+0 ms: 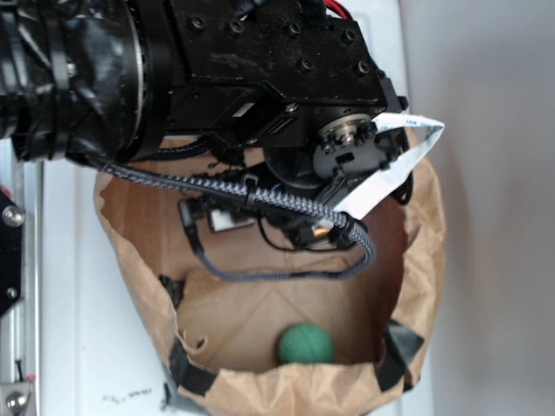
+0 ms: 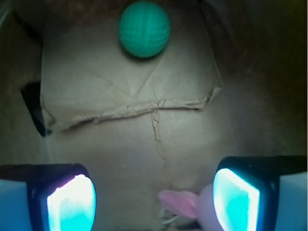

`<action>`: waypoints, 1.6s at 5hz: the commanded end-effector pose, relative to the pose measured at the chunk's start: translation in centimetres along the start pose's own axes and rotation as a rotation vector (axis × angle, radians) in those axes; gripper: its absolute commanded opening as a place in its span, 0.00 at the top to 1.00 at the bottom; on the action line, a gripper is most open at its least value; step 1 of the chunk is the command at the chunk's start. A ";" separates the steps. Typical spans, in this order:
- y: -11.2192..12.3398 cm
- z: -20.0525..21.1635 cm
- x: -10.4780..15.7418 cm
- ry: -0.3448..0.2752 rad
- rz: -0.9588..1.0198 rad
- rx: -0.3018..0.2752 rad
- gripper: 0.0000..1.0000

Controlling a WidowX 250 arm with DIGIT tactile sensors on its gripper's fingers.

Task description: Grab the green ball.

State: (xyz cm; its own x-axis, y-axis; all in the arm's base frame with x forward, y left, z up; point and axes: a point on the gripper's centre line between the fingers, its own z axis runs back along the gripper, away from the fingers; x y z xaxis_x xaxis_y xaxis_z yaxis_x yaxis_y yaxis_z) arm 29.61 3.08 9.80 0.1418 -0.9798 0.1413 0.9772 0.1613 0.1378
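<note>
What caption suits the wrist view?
Open claw inside brown paper bag, small dark-green dimpled ball ahead, pink plush toy between fingers.

one green ball [image 2: 144, 29], one paper bag [image 1: 425, 225] (brown)

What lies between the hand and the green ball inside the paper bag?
In the wrist view, only bare creased bag floor separates the open hand from the green ball. The pink plush sits by the fingers, not ahead.

No text, label or number can be read anywhere
</note>
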 end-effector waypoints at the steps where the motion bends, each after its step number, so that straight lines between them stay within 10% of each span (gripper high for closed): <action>1: 0.4 -0.5 1.0 -0.181 -0.146 0.071 0.00; 4: 0.2 -1.5 4.3 -0.401 -0.097 -0.088 0.00; 8: 1.1 -1.1 2.1 -0.378 -0.200 -0.056 0.00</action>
State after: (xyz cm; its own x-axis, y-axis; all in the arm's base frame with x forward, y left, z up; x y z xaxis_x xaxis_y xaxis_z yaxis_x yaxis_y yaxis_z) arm 30.55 0.77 6.67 -0.0582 -0.8666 0.4956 0.9978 -0.0345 0.0569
